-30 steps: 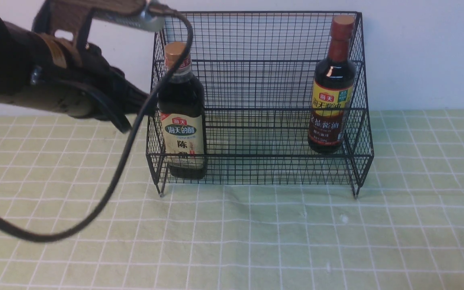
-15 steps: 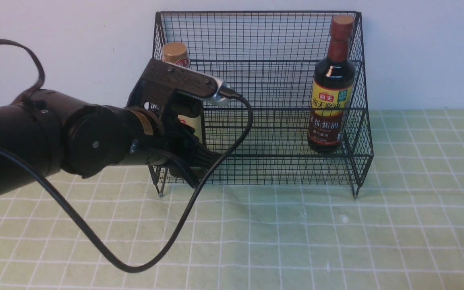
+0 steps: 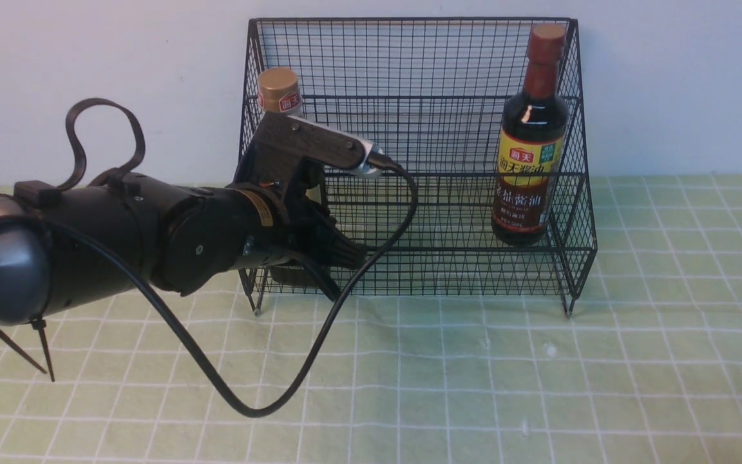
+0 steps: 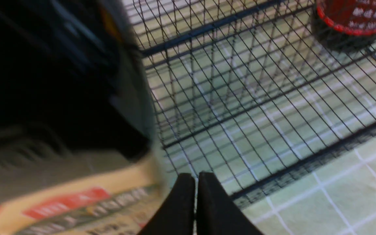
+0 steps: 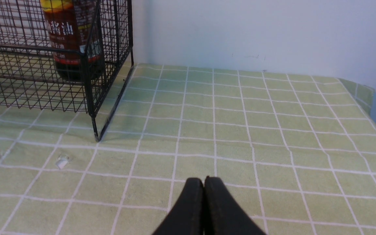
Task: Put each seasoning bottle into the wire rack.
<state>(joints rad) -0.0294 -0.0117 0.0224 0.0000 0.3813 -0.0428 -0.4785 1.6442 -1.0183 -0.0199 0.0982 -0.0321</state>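
Observation:
The black wire rack (image 3: pixel 409 64) stands against the wall. The red-capped seasoning bottle (image 3: pixel 529 148) stands upright in its right end. The gold-capped seasoning bottle (image 3: pixel 279 90) stands in its left front corner, with most of its body hidden behind my left arm. My left gripper (image 3: pixel 349 255) is shut and empty, with its tips at the rack's front beside that bottle. In the left wrist view the shut left gripper (image 4: pixel 196 178) lies next to the blurred beige-labelled bottle (image 4: pixel 77 195). My right gripper (image 5: pixel 203 181) is shut and empty over the cloth, to the right of the rack (image 5: pixel 90 81).
A green checked cloth (image 3: pixel 538 386) covers the table, with a white wall behind the rack. The left arm's black cable (image 3: pixel 261 406) hangs in a loop above the cloth in front of the rack. The cloth's far right edge (image 5: pixel 367 94) shows in the right wrist view.
My left arm has swung down from the upper left to in front of the gold-capped bottle, then edged right. Both bottles and the rack stayed put.

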